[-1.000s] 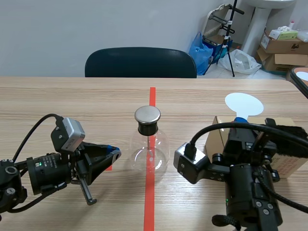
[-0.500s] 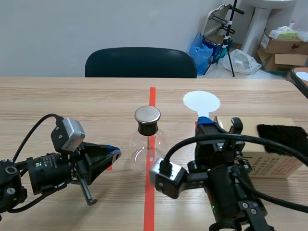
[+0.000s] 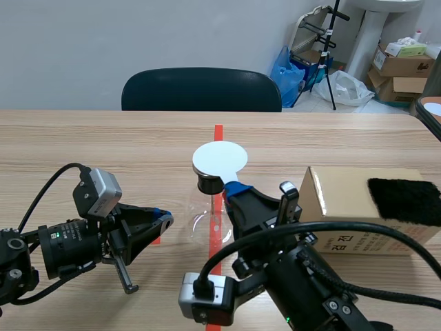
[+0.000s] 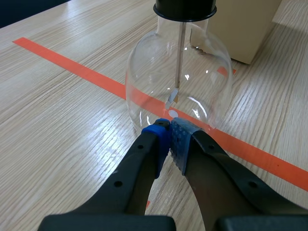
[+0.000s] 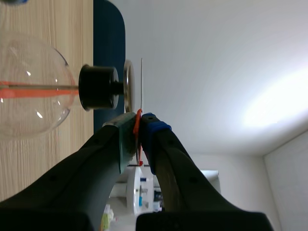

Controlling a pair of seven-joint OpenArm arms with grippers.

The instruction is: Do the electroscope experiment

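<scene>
**Observer:** Start at your left. What is that hand doing?

**Me:** My left gripper (image 3: 162, 219) lies low over the table (image 3: 103, 138), pads pressed together with nothing between them. The tip points at the foot of the electroscope flask (image 3: 213, 215), just short of the glass. I judge it is parked there so that wrist's camera looks straight at the leaves.

**Observer:** And the flask?

**Me:** It stands upright on the orange tape line (image 3: 212, 289), mid-table. There is a black stopper (image 4: 185, 7) in the neck and a metal rod (image 4: 180, 48) hanging inside, with foil leaves (image 4: 172, 97) at its end. They are too small for me to call spread or flat.

**Observer:** What's above it?

**Me:** The white disc (image 3: 219, 158), lying flat over the cap plate (image 5: 128, 85) and hiding it in the scene view. My right gripper (image 3: 234, 186) is clamped on the disc's handle (image 5: 137, 118), which leaves the disc's face untouched by my fingers. In the right wrist view the disc is edge-on, with a sliver of gap to the plate. It is near and apparently not touching.

**Observer:** Why hold it there?

**Me:** My reading is that this is the test step, with the disc presented to the plate. The risk is nudging the flask over.

**Observer:** Anything further right?

**Me:** A cardboard box (image 3: 337, 207) with a black fur patch (image 3: 406, 200) on top, apart from the disc. It is likely the rubbing surface.
</scene>
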